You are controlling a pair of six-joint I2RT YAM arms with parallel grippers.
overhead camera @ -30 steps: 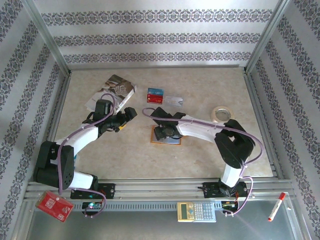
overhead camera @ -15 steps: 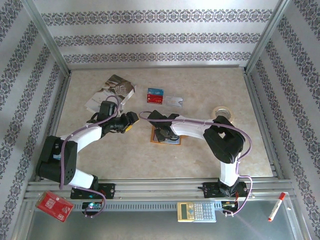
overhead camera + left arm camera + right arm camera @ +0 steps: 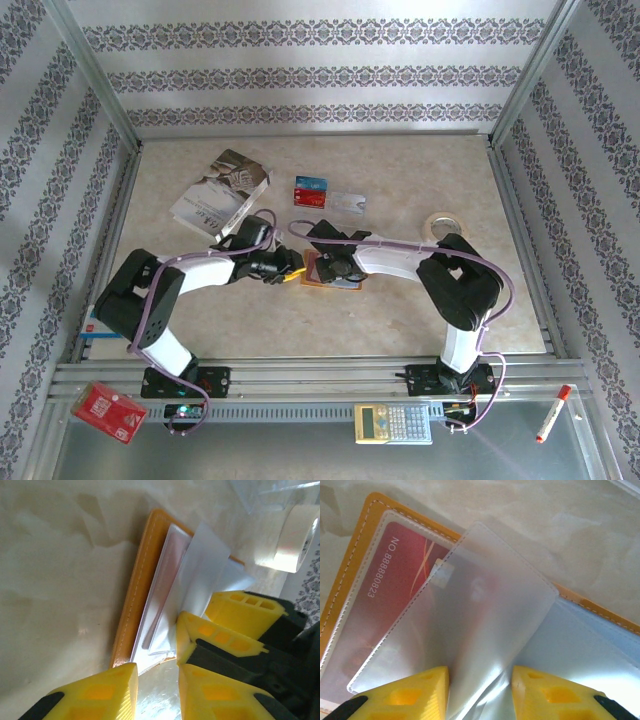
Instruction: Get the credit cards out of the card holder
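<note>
**Top and wrist views, card holder between the two arms.** The left gripper has its yellow fingers parted by a narrow gap. Only the bare beige tabletop shows between them, so they are released and hold nothing. One fingertip sits just beside the near corner of the small orange bifold card holder; whether they touch cannot be told.

The right gripper has its yellow fingers standing apart. A frosted clear plastic pocket leaf rises between them and its edges reach both fingers; whether it is pinched cannot be told.

The holder lies open and flat directly under the right fingers and just ahead of the left ones. A red credit card with white digits lies flat inside the holder's clear pocket, beyond the right fingers.

Past both sets of fingers and well apart from them, overlapping blue and red credit cards and a pale grey credit card lie loose, just beside each other. An off-white tape roll lies to the right of the right fingers.
</note>
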